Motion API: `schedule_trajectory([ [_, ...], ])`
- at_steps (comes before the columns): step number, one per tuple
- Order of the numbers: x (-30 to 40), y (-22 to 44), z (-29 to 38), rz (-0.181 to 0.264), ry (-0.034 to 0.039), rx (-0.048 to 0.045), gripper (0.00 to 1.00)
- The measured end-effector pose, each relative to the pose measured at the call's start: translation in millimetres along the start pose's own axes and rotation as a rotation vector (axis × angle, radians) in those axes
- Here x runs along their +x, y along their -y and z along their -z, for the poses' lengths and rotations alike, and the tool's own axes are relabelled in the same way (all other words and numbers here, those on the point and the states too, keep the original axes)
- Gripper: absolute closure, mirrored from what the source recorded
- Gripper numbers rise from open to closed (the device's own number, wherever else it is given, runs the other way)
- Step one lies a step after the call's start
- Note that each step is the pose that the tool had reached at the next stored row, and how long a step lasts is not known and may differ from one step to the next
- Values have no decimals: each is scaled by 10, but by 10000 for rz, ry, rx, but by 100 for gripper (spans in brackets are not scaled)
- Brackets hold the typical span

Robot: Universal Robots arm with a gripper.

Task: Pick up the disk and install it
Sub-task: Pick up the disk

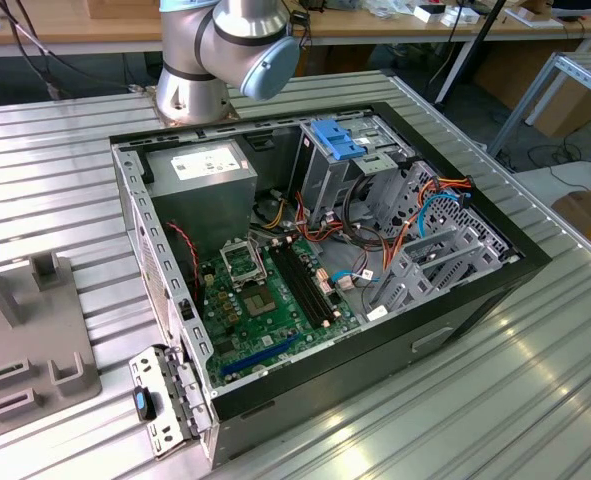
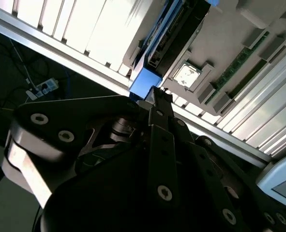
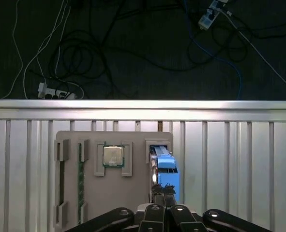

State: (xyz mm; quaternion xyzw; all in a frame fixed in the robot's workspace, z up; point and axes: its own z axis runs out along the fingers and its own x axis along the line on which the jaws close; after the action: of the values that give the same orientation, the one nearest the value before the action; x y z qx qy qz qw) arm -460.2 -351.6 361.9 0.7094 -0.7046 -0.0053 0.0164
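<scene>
**Claw at the disk's end, pick-up step in hand**

In the first wrist view the claw (image 3: 164,192) hung at the near end of the disk (image 3: 166,166). The disk stood on edge in a slot of the grey fixture tray (image 3: 133,203), straight ahead of the claw tip, with a processor chip (image 3: 113,156) off to one side. The claw was shut, but I could not tell whether it was clamped on anything. The disk was not yet in the computer case (image 1: 127,200), so this read as the pick. That likely called for a square hold on the blue rails and a straight lift out of the slot.

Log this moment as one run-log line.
stage: pick | gripper at disk | disk on edge in grey holder slot | not installed
</scene>
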Motion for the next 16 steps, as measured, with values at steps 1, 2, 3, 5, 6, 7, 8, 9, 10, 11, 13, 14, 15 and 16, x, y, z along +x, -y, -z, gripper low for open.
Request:
schedule_trajectory([
  [1, -2, 3, -1, 0, 0, 0, 89],
  [2, -8, 7, -6, 1, 0, 0, 89],
  [3, -20, 8, -13, 1, 0, 0, 89],
  [5, -48, 8, -25, 1, 0, 0, 89],
  [6, -68, 9, -30, 1, 1, 0, 89],
  [7, -73, 9, -33, 1, 0, 1, 89],
  [8, -75, 9, -39, 3, 0, 0, 89],
  [9, -76, 9, -39, 2, -1, -1, 89],
  [10, -76, 9, -40, 1, 0, -1, 89],
  [11, -76, 9, -40, 1, 0, 0, 89],
  [13, -76, 9, -40, 1, 0, 0, 89],
  [14, -76, 9, -40, 1, 0, -1, 89],
  [15, -76, 9, -41, 1, 0, 0, 89],
  [16, -76, 9, -41, 1, 0, 0, 89],
])
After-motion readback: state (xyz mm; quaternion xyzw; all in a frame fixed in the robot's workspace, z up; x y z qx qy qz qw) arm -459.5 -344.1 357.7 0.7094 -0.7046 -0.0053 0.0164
